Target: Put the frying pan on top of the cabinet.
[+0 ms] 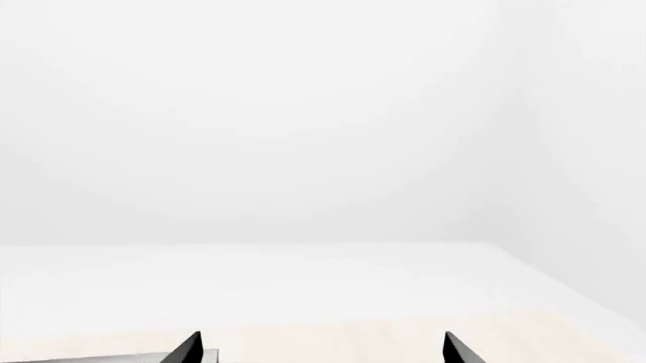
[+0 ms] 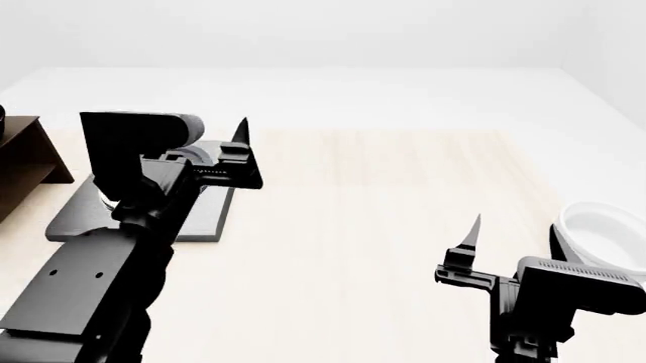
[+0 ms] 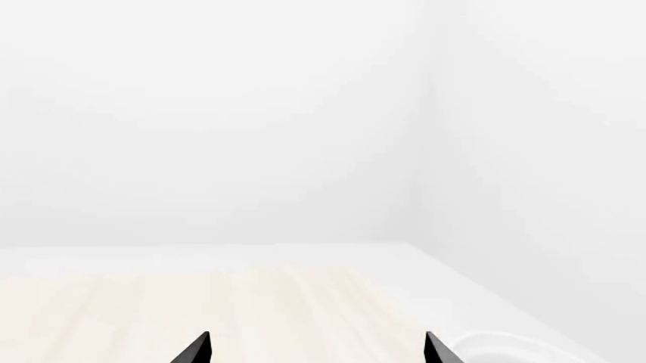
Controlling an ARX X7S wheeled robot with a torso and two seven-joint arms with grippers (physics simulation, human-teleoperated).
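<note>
The dark brown cabinet [image 2: 23, 155] shows only in part at the left edge of the head view. A dark sliver [image 2: 2, 119] sits at its top, cut off by the frame edge; I cannot tell if it is the frying pan. No pan shows clearly in any view. My left gripper [image 2: 212, 140] hovers open and empty over the grey stove plate [image 2: 197, 219], with one finger hidden behind the arm. Its tips stand wide apart in the left wrist view [image 1: 323, 352]. My right gripper [image 2: 515, 227] is open and empty over the table, and also shows in the right wrist view [image 3: 316, 352].
A white bowl [image 2: 604, 231] stands at the right edge, just right of my right gripper; it also shows in the right wrist view [image 3: 497, 349]. The stove plate's corner shows in the left wrist view [image 1: 101, 358]. My left arm hides much of the plate. The light wooden table [image 2: 364, 197] has white walls behind it.
</note>
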